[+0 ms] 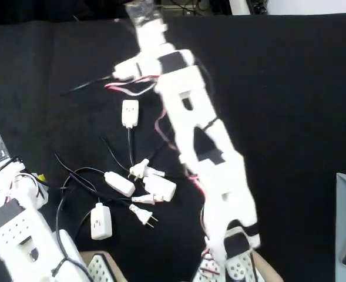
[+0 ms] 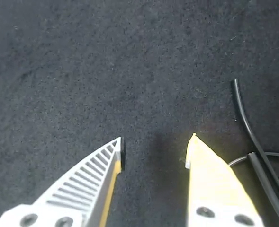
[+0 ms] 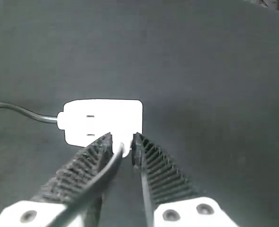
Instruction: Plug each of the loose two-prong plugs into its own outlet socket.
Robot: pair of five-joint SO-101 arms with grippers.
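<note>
The right claw is pinching a white plug, nearly shut on it, just beside a white socket. The plug is looking light, hard and slippery, so gripping its body, not its bendy cord, seems best. The left claw is hanging open, empty.

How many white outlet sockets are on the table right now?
4. The far socket lies alone, farthest back; the left-middle socket and right-middle socket lie close together among plugs; the near socket is nearest the camera. An arm may hide others.
</note>
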